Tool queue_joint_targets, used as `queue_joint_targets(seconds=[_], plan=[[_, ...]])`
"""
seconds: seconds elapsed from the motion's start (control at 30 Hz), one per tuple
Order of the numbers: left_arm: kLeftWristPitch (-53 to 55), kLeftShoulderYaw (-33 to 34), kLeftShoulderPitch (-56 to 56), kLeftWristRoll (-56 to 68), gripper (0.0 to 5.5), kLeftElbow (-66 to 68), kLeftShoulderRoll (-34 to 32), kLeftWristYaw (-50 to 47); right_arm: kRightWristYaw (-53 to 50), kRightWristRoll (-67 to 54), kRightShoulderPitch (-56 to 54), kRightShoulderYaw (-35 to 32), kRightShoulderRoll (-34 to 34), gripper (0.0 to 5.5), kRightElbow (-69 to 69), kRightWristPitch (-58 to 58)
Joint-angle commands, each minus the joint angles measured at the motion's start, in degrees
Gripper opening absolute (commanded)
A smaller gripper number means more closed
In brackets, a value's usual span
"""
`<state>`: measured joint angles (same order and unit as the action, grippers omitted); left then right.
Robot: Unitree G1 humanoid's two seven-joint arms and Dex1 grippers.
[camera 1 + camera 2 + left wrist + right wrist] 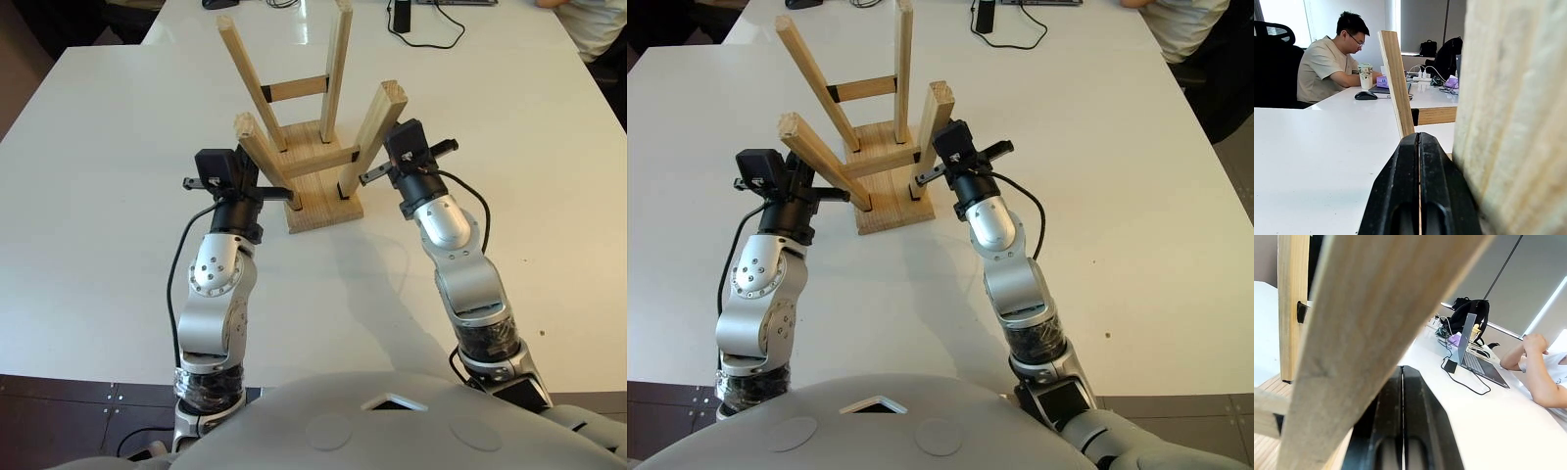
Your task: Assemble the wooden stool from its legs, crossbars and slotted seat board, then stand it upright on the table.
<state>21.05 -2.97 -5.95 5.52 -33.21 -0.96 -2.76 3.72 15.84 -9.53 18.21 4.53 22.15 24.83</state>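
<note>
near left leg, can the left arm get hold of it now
Probably yes: the left pincer sits right beside the near left leg with nothing between, though it is shut and must open first.

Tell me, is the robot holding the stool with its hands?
No, nothing is held. The left hand and the right hand are both shut and empty, each beside a near leg of the stool.

Four wooden legs (253,88), two crossbars (299,88), one seat board (318,213) and one white table (98,196).
</note>
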Motion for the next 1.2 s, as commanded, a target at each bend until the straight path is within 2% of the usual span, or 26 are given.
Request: queue_joint_targets(seconds=[0.03,0.13,0.2,0.33,0.37,0.6,0.67,0.73,0.83,0.9,0.97,1.07,1.13,1.2], plan=[[-0.93,3.94,-1.91,-3.81,0.02,-1.87,-0.05,-3.92,-7.88,3.37,-0.45,-10.23,0.05,0.00,1.75,1.95],[0.87,7.57,-1.20,-4.76,0.02,-5.32,0.89,-6.90,-8.90,3.94,-2.27,-14.73,0.86,0.00,3.62,4.02],[2.50,5.29,0.79,-4.75,0.02,-6.91,0.77,-5.93,-6.64,3.05,-3.24,-12.30,0.04,0.00,4.15,5.03],[6.82,-11.51,3.12,-1.16,0.02,-6.26,1.51,2.64,4.97,-0.57,-3.77,7.54,-2.63,0.00,3.61,1.47],[6.67,-12.57,3.90,-1.62,0.02,-5.25,1.63,2.90,7.05,-0.97,-3.50,10.21,-2.20,0.00,3.81,1.05],[5.24,-7.64,4.70,-3.77,0.02,-2.12,1.44,1.35,10.65,-2.09,-2.13,9.52,1.00,0.00,3.57,1.20],[3.97,-5.83,4.99,-4.09,0.02,-1.04,1.55,0.68,8.40,-1.02,-1.61,7.14,1.00,0.00,2.71,1.46],[4.19,-0.62,4.15,-1.71,0.02,0.07,3.13,-1.17,5.24,-0.19,-0.20,1.63,2.31,0.00,1.80,0.42],[9.68,15.17,3.37,10.41,0.02,4.40,7.86,-5.71,2.00,-0.14,1.30,-7.15,4.91,0.00,0.42,-0.99],[13.15,25.31,5.45,18.55,0.02,10.00,6.07,-6.93,1.33,-1.51,0.90,-12.02,5.95,0.00,-1.13,-1.44],[14.90,32.09,11.20,26.40,0.02,13.40,1.13,-5.49,3.46,-6.88,-2.73,-17.14,5.72,0.00,-2.68,-0.20],[22.04,36.24,23.56,37.39,0.02,12.50,-7.01,-5.47,10.00,-22.72,-13.93,-24.44,3.17,0.00,-1.92,9.24],[29.03,34.39,33.27,45.75,0.02,10.03,-11.60,-5.81,13.79,-35.20,-21.82,-27.53,1.51,0.00,0.95,18.29],[33.98,31.75,40.82,52.96,0.02,8.03,-14.27,-6.68,14.73,-42.39,-27.70,-28.86,1.07,0.00,2.50,23.43]])
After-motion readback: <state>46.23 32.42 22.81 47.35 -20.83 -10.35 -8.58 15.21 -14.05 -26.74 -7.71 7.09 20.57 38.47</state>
